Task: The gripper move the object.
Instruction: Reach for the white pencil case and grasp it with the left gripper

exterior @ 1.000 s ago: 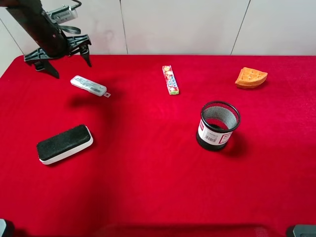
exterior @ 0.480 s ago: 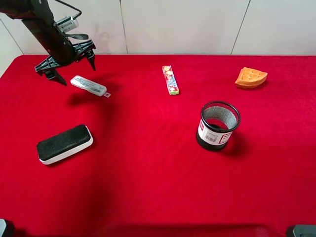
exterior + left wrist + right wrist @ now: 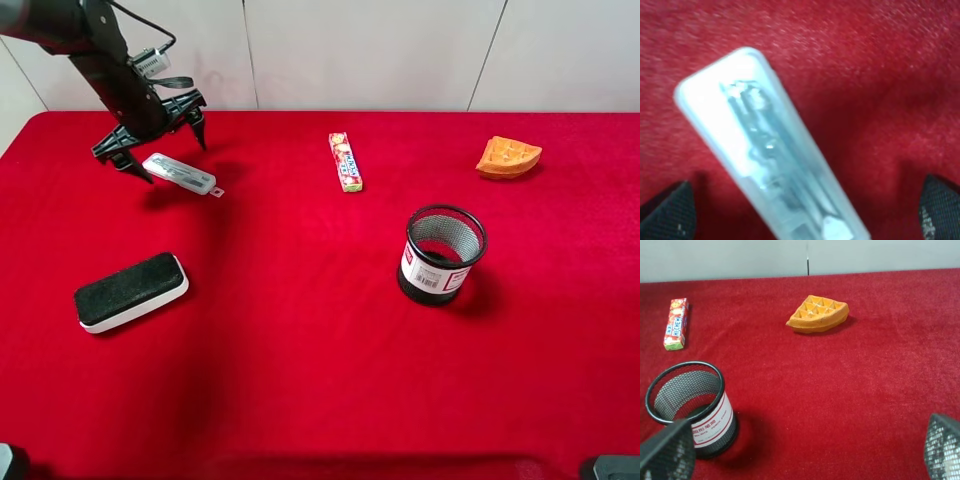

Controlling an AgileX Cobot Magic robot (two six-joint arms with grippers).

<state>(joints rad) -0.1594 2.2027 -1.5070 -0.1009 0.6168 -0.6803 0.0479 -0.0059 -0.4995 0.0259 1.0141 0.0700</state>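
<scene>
1. Red cloth covers the table (image 3: 300, 380); the object (image 3: 180, 173) lies flat near its far-left corner.
2. We see the left gripper (image 3: 167, 157) poised over it, jaws spread wide, one on either side of the bar, pinching nothing.
3. We judge this straddle sets up a grasp across its narrow width.

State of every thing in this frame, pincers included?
Left pincer: open, holding nothing.
Right pincer: open, empty.
White bar: flat on cloth, ungripped, under left pincer.
Mesh cup: upright, looks empty.
Eraser: flat, black side up.
Candy stick: lying flat.
Waffle: lying flat.
</scene>
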